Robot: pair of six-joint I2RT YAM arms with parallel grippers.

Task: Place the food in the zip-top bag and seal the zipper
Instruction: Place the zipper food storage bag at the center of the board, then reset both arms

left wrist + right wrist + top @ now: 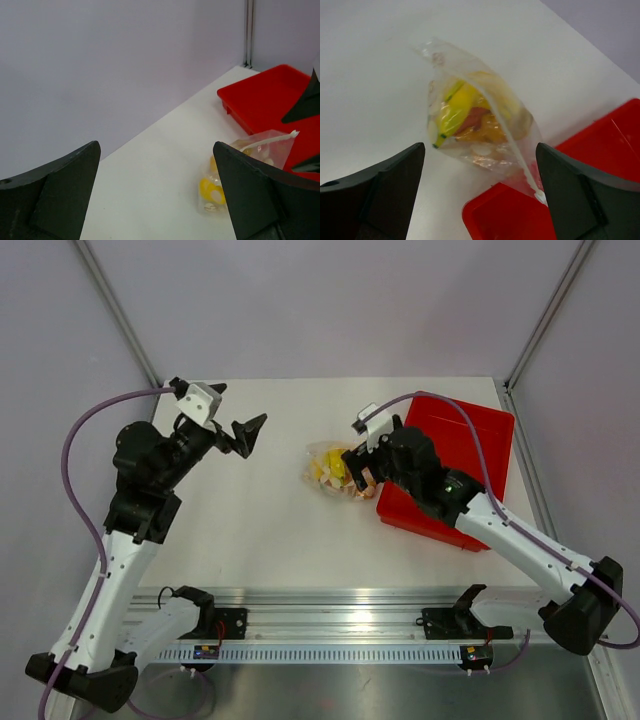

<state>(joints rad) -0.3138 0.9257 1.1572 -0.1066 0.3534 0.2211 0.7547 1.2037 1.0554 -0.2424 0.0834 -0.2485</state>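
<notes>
The food point(465, 117) is seen inside the zip-top bag point(335, 472), which lies right of the bench's middle, against the red tray point(470, 440). The left fingers point(245, 432) and right fingers point(358, 465) are spread, nothing grasped. Sealing seems done, though full closure of the zipper point(512, 145) cannot be told. A check along it is called for.
</notes>
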